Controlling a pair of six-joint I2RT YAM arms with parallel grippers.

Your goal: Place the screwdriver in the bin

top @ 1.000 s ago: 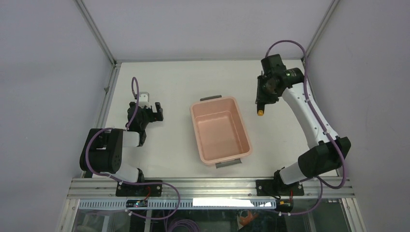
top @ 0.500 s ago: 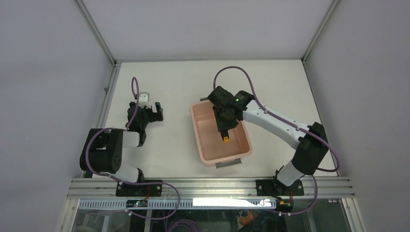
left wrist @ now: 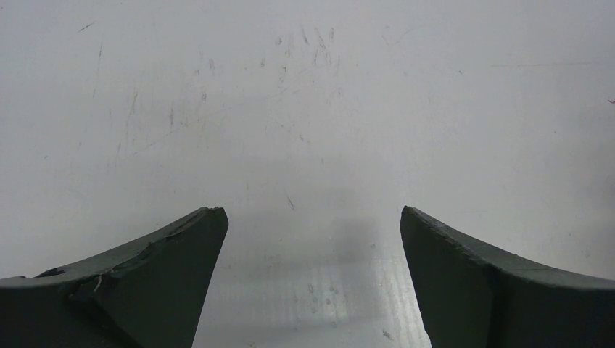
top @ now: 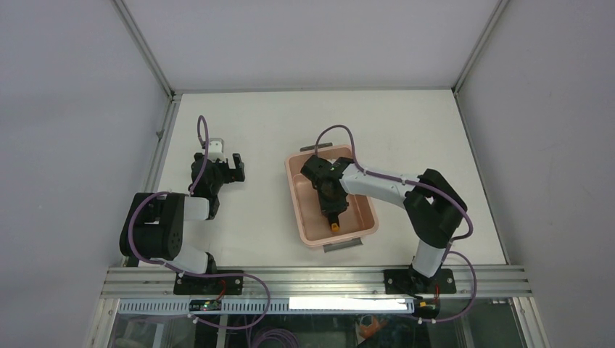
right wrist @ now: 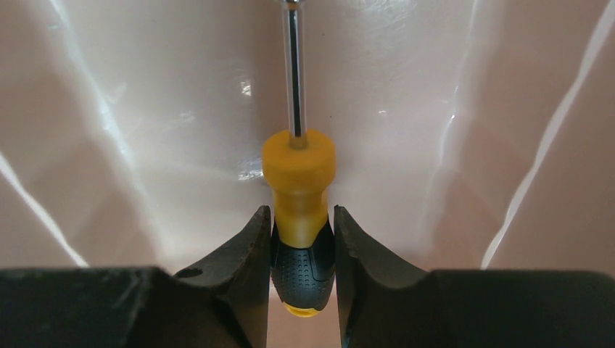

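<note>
inside the bin [right wrist: 508, 109], right gripper [right wrist: 300, 217] pinches screwdriver [right wrist: 298, 174], shaft pointing at its far end

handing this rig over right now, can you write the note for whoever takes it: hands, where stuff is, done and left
Right hand: shut on the screwdriver by its handle, down inside the bin.
Left hand: open, empty, over the table, left of the bin.
Done: screwdriver picked up and brought into the bin.
Left: open the right hand to drop it, then pull the arm out.
</note>
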